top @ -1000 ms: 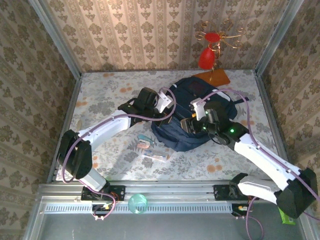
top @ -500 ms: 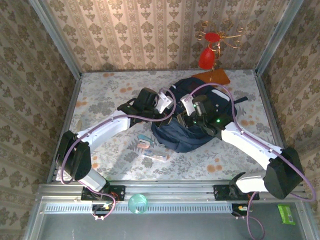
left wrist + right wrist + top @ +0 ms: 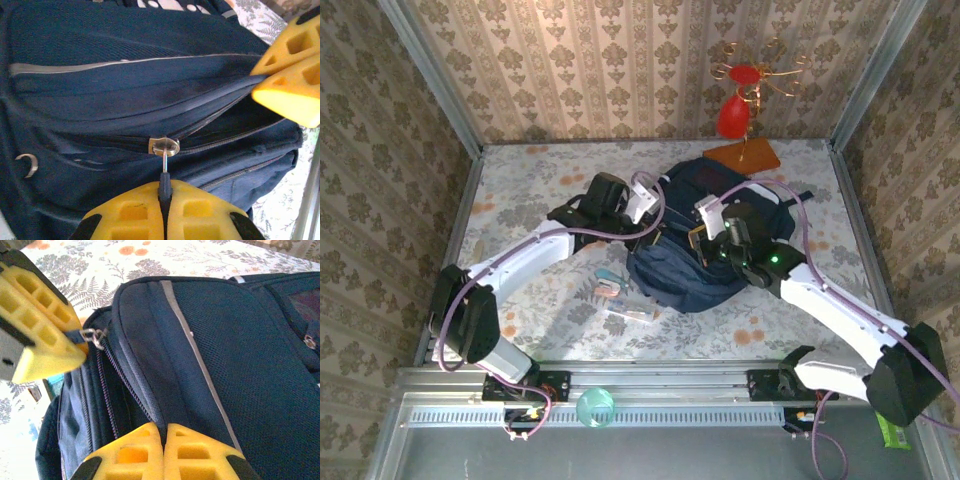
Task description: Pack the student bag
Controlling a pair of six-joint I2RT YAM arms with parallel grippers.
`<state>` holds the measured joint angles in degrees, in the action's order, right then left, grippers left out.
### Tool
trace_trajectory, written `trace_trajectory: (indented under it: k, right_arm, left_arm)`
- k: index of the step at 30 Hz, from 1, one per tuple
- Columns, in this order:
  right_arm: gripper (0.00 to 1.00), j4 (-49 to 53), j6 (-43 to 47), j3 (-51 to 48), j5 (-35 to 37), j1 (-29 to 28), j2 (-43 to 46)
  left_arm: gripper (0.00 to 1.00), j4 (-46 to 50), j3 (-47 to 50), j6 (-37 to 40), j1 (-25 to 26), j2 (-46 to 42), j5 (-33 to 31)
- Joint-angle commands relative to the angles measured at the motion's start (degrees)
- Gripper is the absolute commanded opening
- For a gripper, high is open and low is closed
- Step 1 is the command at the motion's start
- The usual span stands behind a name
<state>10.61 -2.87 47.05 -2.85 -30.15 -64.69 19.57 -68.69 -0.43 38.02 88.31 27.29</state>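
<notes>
Left fingers (image 3: 125, 220) pinch the zip pull (image 3: 164, 186), and my right fingers (image 3: 200, 450) clamp the student bag (image 3: 100, 75) further along that zip (image 3: 225, 137).

The student bag (image 3: 100, 75) is made of matt navy woven cloth, and a finer mesh-like weave is seen on its front panel (image 3: 240, 340). A smooth pale grey trim strip (image 3: 75, 64) is sewn across it. The zip slider (image 3: 164, 146) is of shiny bare metal, and the zip pull (image 3: 163, 181) is dark and matt. The left gripper (image 3: 164, 192) and right gripper (image 3: 163, 432) are faced in matt yellow plastic. The table (image 3: 520, 190) is covered in a matt floral print.
</notes>
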Motion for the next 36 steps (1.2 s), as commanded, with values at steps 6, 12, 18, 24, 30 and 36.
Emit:
trace_trajectory:
  k: [6, 12, 18, 24, 30, 36]
  right_arm:
    - [0.00, 4.2, -5.0, -5.0, 2.6, 4.4, 8.0]
    - [0.00, -0.5, -7.4, -7.1, -3.4, 7.0, 10.1]
    - [0.00, -3.4, -8.1, -6.9, -5.6, 8.1, 10.1]
    - [0.00, -7.4, -9.8, -5.5, -9.0, 9.3, 7.8]
    - [0.00, -8.1, -9.6, -3.5, -8.4, 9.8, 4.9]
    - [0.00, -6.5, -11.4, -2.0, -4.2, 10.4, 3.6]
  left_arm:
    - [0.00, -0.4, -3.4, -0.5, -8.3, 1.6, -2.6]
    - [0.00, 0.1, -7.8, 0.5, -9.8, 7.2, -0.7]
    - [0.00, 1.3, -15.1, 0.3, -10.5, 15.7, 1.8]
    - [0.00, 2.5, -23.6, -0.2, -10.7, 24.3, 5.0]
    - [0.07, 4.5, -28.4, 0.1, -11.2, 28.5, 6.3]
    - [0.37, 0.9, -22.9, -1.7, -14.4, 23.5, 5.6]
